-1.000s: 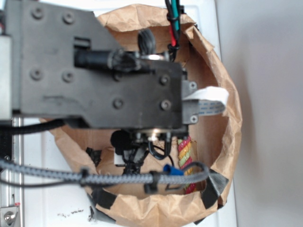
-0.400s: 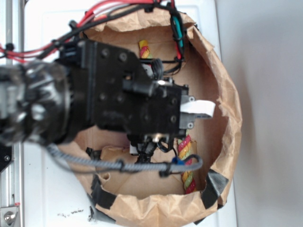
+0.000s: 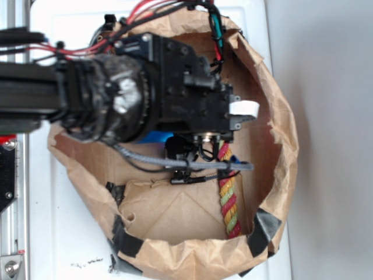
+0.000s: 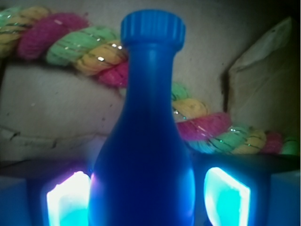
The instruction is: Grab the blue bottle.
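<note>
One blue bottle (image 4: pixel 143 141) fills the middle of the wrist view, its ribbed cap pointing away from the camera and its wide body sitting between the two fingers (image 4: pixel 66 200), whose glowing pads stand on either side of it. The left pad seems to meet the bottle's side; a thin dark gap shows at the right pad, so the fingers are spread around the body, and I cannot tell whether they are pressing on it yet. In the exterior view only a small patch of the bottle (image 3: pixel 156 137) shows, just under the black wrist of the arm (image 3: pixel 116 99), inside the brown paper bag (image 3: pixel 280 146).

Behind the bottle's neck runs the red-yellow-green twisted rope (image 4: pixel 70 44), lying across the bag's floor; from outside, the rope (image 3: pixel 228 198) stretches from beneath the gripper (image 3: pixel 204 146) toward the bag's near rim. A grey braided cable (image 3: pixel 175 163) crosses over the rope. The bag rests on a white worktop (image 3: pixel 58 233).
</note>
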Controlling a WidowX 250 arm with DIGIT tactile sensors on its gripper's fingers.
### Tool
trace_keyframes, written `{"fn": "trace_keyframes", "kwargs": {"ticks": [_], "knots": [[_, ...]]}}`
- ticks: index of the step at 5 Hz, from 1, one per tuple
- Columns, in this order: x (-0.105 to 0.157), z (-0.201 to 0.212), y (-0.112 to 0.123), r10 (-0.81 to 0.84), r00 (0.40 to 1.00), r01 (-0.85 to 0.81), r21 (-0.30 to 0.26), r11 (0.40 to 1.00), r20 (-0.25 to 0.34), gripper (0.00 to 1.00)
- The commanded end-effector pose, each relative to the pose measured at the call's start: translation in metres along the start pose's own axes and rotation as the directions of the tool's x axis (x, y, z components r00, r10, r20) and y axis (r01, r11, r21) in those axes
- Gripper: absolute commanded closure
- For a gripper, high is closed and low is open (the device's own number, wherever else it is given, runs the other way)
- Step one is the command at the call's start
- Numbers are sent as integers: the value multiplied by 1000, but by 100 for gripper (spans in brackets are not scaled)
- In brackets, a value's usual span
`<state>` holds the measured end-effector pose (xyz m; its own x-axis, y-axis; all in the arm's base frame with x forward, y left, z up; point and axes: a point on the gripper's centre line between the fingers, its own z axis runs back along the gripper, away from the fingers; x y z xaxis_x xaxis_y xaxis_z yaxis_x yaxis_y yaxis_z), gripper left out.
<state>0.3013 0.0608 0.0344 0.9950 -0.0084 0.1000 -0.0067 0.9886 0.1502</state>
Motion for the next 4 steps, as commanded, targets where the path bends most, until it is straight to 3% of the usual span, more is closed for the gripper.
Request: {"fn": "trace_keyframes", "kwargs": {"ticks": [1, 2, 3, 4], "knots": [[9, 11, 10, 60, 997, -62, 42, 997, 42, 49], [5, 19, 6, 47, 997, -50, 59, 997, 63, 100], [1, 36, 3, 46, 997, -49, 53, 997, 60, 100], [4, 82, 0, 93, 992, -99, 84, 992, 81, 100]]}}
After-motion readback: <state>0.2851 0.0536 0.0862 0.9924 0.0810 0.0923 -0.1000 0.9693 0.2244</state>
